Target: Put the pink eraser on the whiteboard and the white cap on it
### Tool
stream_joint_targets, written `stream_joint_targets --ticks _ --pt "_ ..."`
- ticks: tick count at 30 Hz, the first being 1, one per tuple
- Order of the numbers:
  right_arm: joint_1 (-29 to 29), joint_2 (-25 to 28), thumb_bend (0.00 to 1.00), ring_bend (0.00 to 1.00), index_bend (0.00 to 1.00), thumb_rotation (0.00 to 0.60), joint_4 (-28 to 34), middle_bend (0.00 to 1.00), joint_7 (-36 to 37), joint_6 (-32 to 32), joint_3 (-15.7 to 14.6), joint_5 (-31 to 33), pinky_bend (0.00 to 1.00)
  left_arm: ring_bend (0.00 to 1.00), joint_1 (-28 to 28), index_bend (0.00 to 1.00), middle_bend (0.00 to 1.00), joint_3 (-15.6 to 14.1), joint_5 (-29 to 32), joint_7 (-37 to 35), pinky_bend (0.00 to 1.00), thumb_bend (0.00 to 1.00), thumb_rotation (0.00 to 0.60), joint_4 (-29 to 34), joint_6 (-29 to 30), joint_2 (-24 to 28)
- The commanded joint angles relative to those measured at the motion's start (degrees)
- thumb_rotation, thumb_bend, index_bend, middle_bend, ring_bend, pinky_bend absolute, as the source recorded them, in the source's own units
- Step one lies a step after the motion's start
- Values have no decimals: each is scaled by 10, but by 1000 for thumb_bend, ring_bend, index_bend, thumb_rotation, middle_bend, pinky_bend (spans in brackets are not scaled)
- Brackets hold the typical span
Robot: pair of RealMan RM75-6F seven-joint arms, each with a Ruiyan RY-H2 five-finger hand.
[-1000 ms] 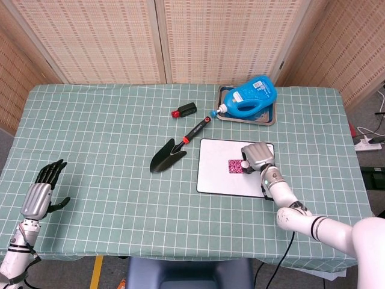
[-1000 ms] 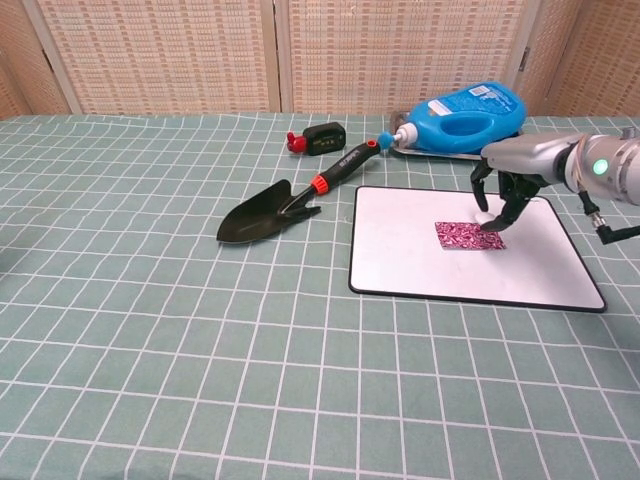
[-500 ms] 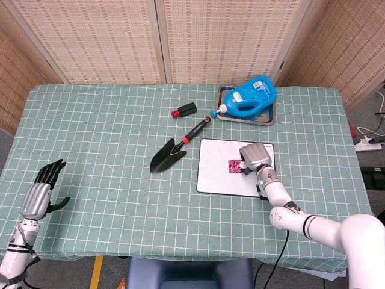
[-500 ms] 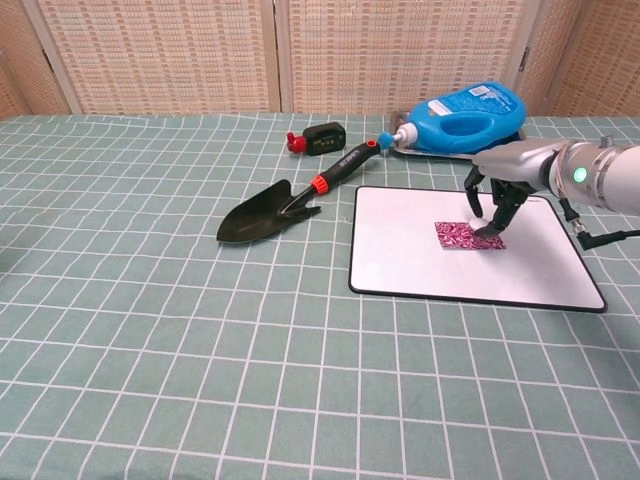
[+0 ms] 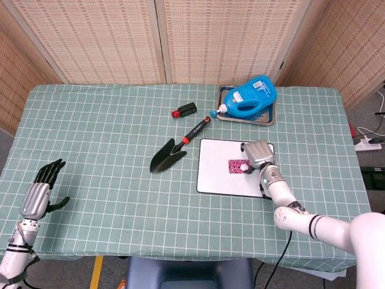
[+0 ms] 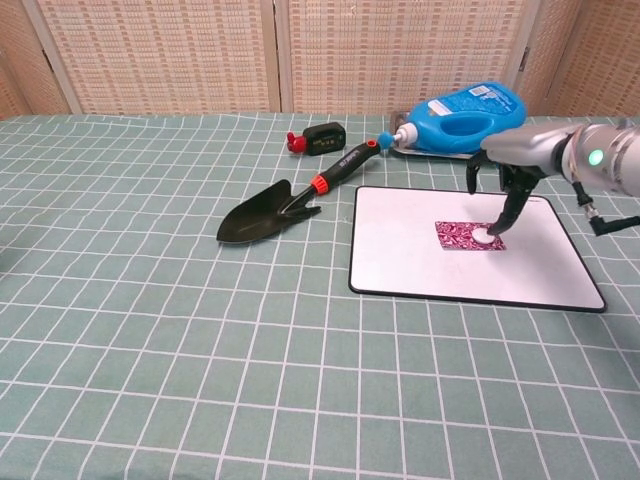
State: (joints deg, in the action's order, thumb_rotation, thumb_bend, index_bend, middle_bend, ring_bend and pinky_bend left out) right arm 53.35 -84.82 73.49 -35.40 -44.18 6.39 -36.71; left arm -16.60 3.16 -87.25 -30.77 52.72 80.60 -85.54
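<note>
The pink patterned eraser [image 6: 465, 236] lies flat on the whiteboard [image 6: 420, 265]. The small white cap [image 6: 483, 238] sits on the eraser's right end. My right hand [image 6: 505, 185] hovers just above it, fingers spread downward, one fingertip [image 6: 493, 226] at the cap's edge and nothing pinched. In the head view the right hand [image 5: 258, 155] covers the eraser's [image 5: 234, 165] right end on the whiteboard [image 5: 213, 177]. My left hand [image 5: 37, 197] hovers with its fingers apart and holding nothing at the table's near left corner.
A black trowel [image 6: 285, 200] with a red collar lies left of the whiteboard. A blue detergent bottle [image 6: 460, 118] lies on a tray [image 5: 264, 118] behind the board. A small black and red object [image 6: 318, 137] sits beyond the trowel.
The right hand's fingers have lifted and spread, leaving the white cap visible on the eraser. The left hand has not moved.
</note>
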Motion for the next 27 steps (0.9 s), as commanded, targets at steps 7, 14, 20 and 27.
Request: stream_joint_targets --ticks 7,14,20,27 --pt "-237 208 0 574 382 457 144 639 214 -305 -68 -278 788 0 2 0 0 -4 -5 15 0 189 600 -5 3 -3" --pt "-381 117 0 3 0 473 -97 14 468 -393 -98 -341 158 0 3 0 0 1 4 26 0 190 600 -17 0 -13" --pt "-430 25 0 0 0 416 -268 0 558 -422 -86 -369 0 0 5 0 0 2 6 39 0 191 600 -18 4 -18" --pt "-420 -8 0 0 0 338 -338 0 579 -338 -70 -373 0 0 2 0 0 -5 -3 41 0 191 600 -25 1 -21"
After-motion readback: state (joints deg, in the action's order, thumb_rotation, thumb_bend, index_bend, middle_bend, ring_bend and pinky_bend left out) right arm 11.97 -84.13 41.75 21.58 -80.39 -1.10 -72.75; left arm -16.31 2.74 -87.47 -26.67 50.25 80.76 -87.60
